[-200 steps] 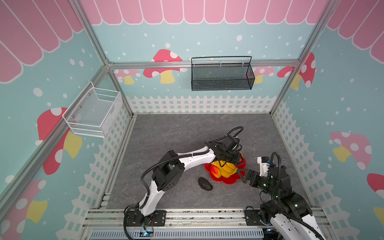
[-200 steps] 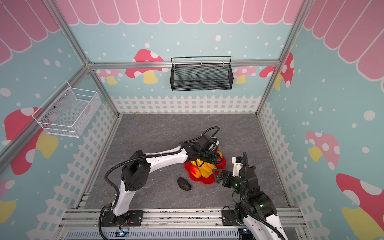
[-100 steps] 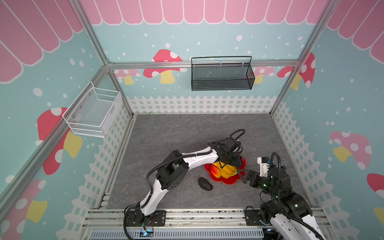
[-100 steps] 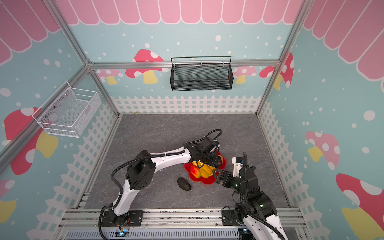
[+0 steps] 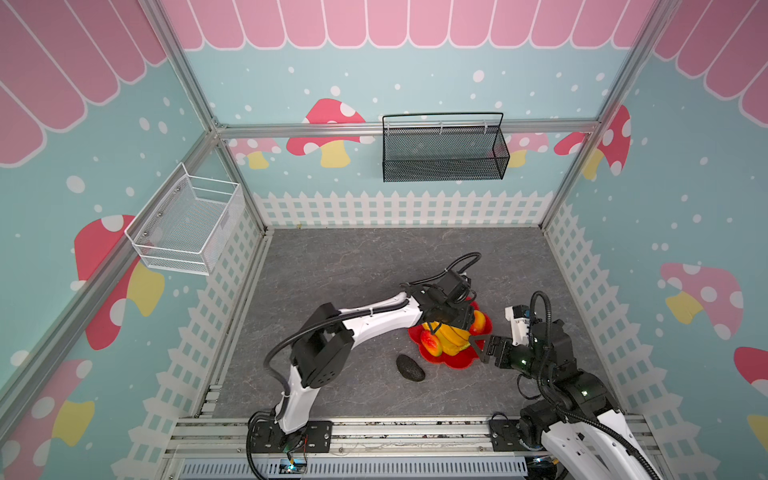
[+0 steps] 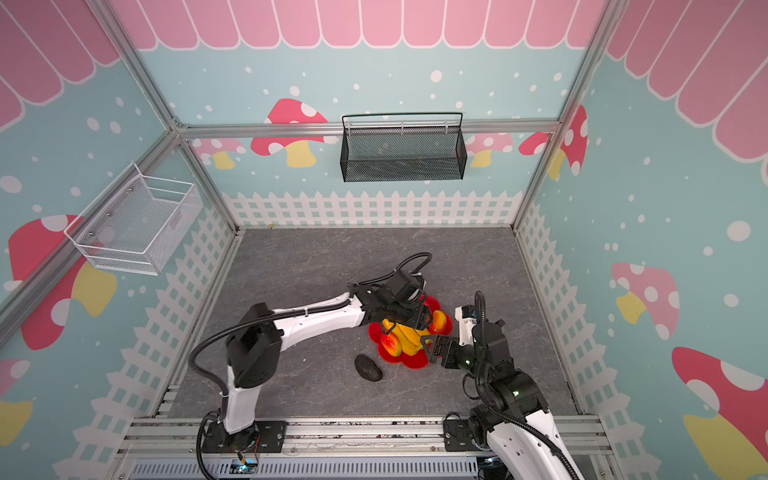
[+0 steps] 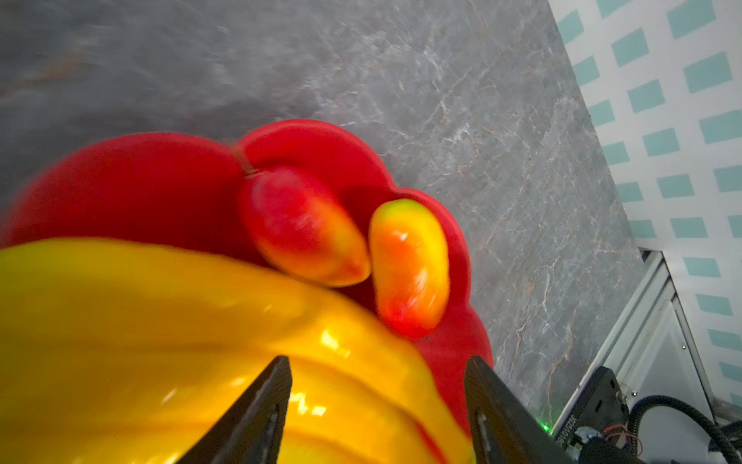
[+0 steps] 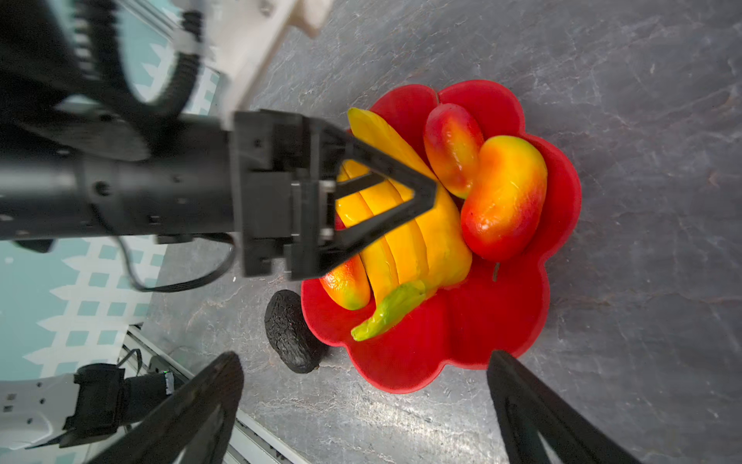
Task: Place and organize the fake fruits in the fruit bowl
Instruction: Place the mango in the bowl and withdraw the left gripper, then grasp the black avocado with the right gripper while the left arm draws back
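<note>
The avocado point(image 8: 291, 333) lies on the table point(image 5: 353, 270) just beside the bowl point(image 8: 502, 321), left of the wide-open right gripper point(image 8: 365, 356) and nearer to it than to the left gripper point(image 7: 377, 361), whose jaws stand parted over the bananas point(image 8: 401, 225).

Bright even light, soft shadows, glare on banana bunch point(image 7: 329, 341), motion blur in left wrist view

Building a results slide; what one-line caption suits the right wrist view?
Left gripper above the banana bunch and three mangoes in the red fruit bowl; avocado lies outside on the table.
</note>
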You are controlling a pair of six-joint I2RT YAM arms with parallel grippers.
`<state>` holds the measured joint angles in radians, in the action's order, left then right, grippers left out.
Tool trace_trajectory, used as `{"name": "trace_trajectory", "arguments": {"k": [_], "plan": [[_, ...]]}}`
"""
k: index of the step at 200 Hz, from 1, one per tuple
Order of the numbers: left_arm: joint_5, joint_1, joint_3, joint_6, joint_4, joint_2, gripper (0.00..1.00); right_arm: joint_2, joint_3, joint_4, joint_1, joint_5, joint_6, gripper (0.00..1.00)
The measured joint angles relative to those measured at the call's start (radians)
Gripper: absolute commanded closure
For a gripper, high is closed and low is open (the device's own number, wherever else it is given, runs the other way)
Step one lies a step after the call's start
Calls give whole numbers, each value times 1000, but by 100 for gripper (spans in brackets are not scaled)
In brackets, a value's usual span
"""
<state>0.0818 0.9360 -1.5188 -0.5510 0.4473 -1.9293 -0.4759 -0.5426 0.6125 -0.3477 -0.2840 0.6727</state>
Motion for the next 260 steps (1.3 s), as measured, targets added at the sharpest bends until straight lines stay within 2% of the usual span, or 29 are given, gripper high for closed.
{"name": "trace_trajectory", "arguments": {"k": [40, 49, 61, 98, 119, 133, 158, 193, 260], "plan": [[-120, -116, 404, -55, -6, 480, 22, -100, -66, -99, -14, -48, -107, 1], [-131, -124, 484, -70, 15, 579, 16, -142, -83, -127, -42, -57, -126, 1], [-130, -125, 576, -91, 53, 692, 0, -212, -105, -169, -125, -45, -150, 1], [-53, -124, 747, -177, 211, 1000, 0, -501, -184, -249, -437, 13, -199, 4], [-13, -124, 775, -224, 271, 1144, 0, -602, -189, -275, -557, 56, -204, 13], [-7, -124, 787, -246, 301, 1223, 0, -644, -189, -293, -605, 73, -200, 16], [-8, -124, 795, -261, 342, 1300, 0, -735, -196, -327, -668, 111, -198, 21], [-9, -124, 795, -261, 378, 1312, 0, -880, -243, -328, -736, 175, -197, 29], [-11, -125, 795, -261, 405, 1332, 0, -994, -299, -301, -757, 296, -194, 36]]}}
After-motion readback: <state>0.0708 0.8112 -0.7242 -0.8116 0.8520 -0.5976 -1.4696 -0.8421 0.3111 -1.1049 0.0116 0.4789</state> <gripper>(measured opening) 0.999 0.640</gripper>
